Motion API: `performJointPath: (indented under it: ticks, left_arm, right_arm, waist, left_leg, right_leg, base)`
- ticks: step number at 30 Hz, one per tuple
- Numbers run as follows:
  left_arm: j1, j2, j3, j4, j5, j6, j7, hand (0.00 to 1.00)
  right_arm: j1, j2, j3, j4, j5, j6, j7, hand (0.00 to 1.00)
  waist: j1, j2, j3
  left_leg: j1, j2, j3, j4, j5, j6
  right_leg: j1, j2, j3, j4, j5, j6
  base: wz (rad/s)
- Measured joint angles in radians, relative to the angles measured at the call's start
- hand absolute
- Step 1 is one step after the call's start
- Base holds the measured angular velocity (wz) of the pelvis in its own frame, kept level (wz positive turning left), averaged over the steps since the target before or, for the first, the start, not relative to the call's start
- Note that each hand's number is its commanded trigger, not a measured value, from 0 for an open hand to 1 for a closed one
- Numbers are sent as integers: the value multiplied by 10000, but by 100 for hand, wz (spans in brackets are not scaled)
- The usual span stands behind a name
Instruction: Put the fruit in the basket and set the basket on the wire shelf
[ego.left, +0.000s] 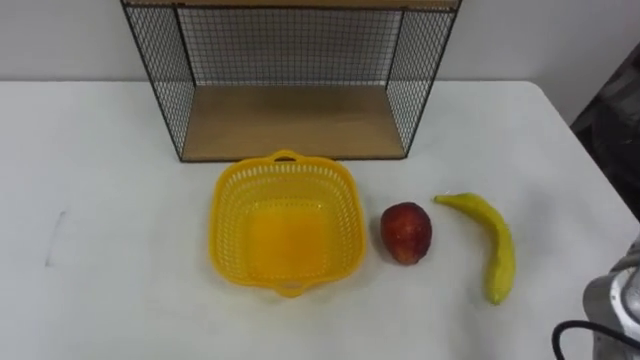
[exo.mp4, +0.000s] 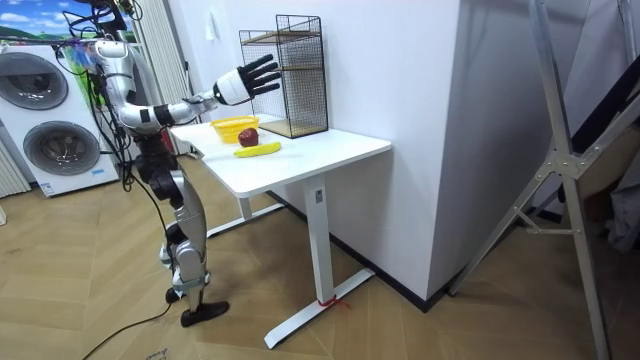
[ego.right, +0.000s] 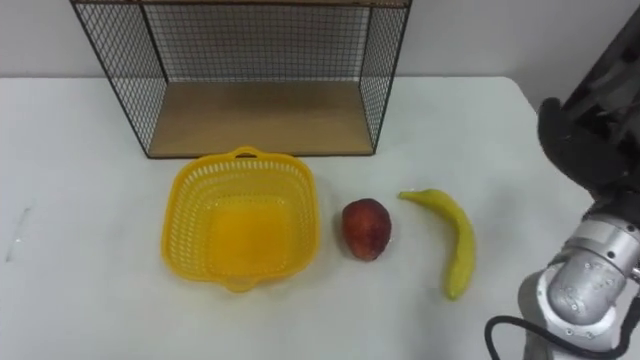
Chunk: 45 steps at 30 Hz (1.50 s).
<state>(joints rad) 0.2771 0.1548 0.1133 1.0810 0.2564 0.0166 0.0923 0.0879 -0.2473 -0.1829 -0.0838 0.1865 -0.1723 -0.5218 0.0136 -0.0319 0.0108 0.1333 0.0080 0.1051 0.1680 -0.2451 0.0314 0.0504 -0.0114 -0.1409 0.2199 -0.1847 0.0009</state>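
Fruit first, left eye view: red fruit (ego.left: 406, 232) on the white table (ego.left: 100, 200), just beside the empty yellow basket (ego.left: 228, 215) at its 3 o'clock, banana (ego.left: 500, 245) farther out the same way, wire shelf (ego.left: 290, 80) at the basket's 12 o'clock. Looks like the opening step, nothing loaded yet. Room view: right hand (exo.mp4: 245, 83) raised well above the tabletop, fingers spread wide, gripping and touching nothing. Right eye view: same hand (ego.right: 590, 140) at the banana's 2 o'clock, apart from it. Next move probably calls for lowering onto one fruit and closing round it.
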Motion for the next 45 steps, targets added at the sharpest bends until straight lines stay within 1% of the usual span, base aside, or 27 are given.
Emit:
performJointPath:
  ticks: [2,4,5,7,9,13,15,16,18,22,23,26,28,30,31,33,39,45]
  left_arm:
    - [-17,16,-11,0,32,22,-106,0]
    - [-55,19,-70,0,136,47,-167,0]
    - [-81,24,-117,-2,153,47,-168,0]
    - [-83,31,-187,-5,157,49,-172,0]
    - [-59,33,-192,-17,341,63,-186,0]
    - [-41,39,-194,-19,633,77,-298,0]
    - [-18,139,-415,-21,629,102,-372,0]
    - [-12,148,-421,-31,629,114,-385,0]
    - [7,149,-419,-137,628,208,-402,0]
    - [135,151,-410,-460,630,280,-446,0]
    - [164,150,-412,-495,633,291,-445,0]
    - [196,139,-429,-495,625,413,-445,0]
    - [204,138,-431,-499,626,502,-436,0]
    - [209,138,-432,-516,626,541,-431,0]
    - [208,138,-433,-519,626,572,-431,0]
    - [199,139,-496,-519,626,662,-426,0]
    - [32,144,-578,-510,626,658,-433,0]
    - [-62,145,-590,-498,621,651,-485,0]
  right_arm:
    - [-131,-8,322,196,-47,18,483,0]
    - [-238,-24,576,321,-47,170,938,0]
    - [-241,-27,720,335,-44,229,1175,0]
    - [-242,-27,953,336,-43,230,1534,0]
    - [-243,-44,1179,349,-47,244,1968,0]
    - [-243,-52,1316,485,-60,368,2508,0]
    - [-243,-68,1543,738,-60,446,2786,0]
    - [-242,-71,1610,790,-60,477,2865,0]
    - [-239,-70,1702,916,-60,659,3205,0]
    - [-239,-70,1700,946,-96,673,3489,0]
    - [-240,-72,1700,1020,-447,676,3586,0]
    - [-225,-75,1714,1195,-1199,893,3823,0]
    - [-220,-74,1719,1346,-1380,929,3981,0]
    - [-207,-74,1720,1544,-1590,1138,4146,0]
    - [-198,-74,1728,1565,-1621,1177,4173,0]
    - [-198,-74,1797,1784,-1788,1198,4380,0]
    - [-192,-73,2006,2029,-2048,1230,4827,0]
    - [-192,-72,2023,2328,-2087,1230,5096,0]
  waist:
    - [29,13,2]
    - [92,26,-9]
    - [184,27,-14]
    - [207,11,-22]
    - [237,-27,-51]
    - [270,-69,-83]
    - [253,-89,-95]
    - [247,-90,-93]
    - [235,-60,-80]
    - [223,-36,-69]
    - [213,-19,-62]
    - [202,-44,-79]
    - [204,-38,-83]
    - [205,-19,-127]
    - [204,-16,-128]
    - [189,8,-142]
    - [196,103,-128]
    - [191,100,-124]
  left_leg:
    - [-6,6,-12,-1,-1,-1]
    - [-2,7,-14,-1,0,-1]
    - [2,11,-12,1,0,-1]
    - [-9,12,-24,3,0,-2]
    - [-20,7,-27,23,0,-1]
    - [3,5,-18,54,0,-1]
    - [34,8,-20,104,0,-1]
    - [45,9,-21,120,0,-1]
    - [110,11,-42,136,-1,-2]
    - [105,19,-100,124,-5,-6]
    - [88,16,-125,138,-5,-7]
    - [13,2,-156,189,-5,-7]
    - [-1,-4,-161,226,-5,-6]
    - [-9,-7,-176,230,-5,-6]
    - [-11,-7,-184,231,-4,-6]
    - [-9,-6,-198,231,-4,-6]
    - [-3,4,-222,229,-4,-6]
    - [0,4,-230,230,-5,-6]
  right_leg:
    - [-3,3,-5,-1,6,-9]
    - [-2,3,-10,5,11,-13]
    - [-1,4,-15,5,18,-18]
    - [-1,0,-40,4,22,-19]
    - [6,-15,-85,4,24,-18]
    - [45,-22,-112,1,31,-15]
    - [101,-23,-137,1,36,-20]
    - [119,-23,-137,1,38,-22]
    - [179,-25,-139,19,40,-26]
    - [180,-17,-163,33,76,-49]
    - [179,-13,-117,34,79,-51]
    - [153,-12,-87,23,81,-50]
    - [148,-12,-68,17,89,-43]
    - [150,-13,-64,13,91,-40]
    - [153,-12,-68,9,92,-40]
    - [154,-10,-72,8,92,-40]
    - [161,-5,-68,18,92,-42]
    - [163,-4,-62,31,95,-45]
  base:
    - [0]
    - [0]
    - [0]
    - [2]
    - [4]
    - [0]
    - [0]
    - [0]
    - [0]
    - [2]
    - [0]
    - [0]
    - [0]
    - [0]
    - [0]
    - [0]
    - [0]
    - [0]
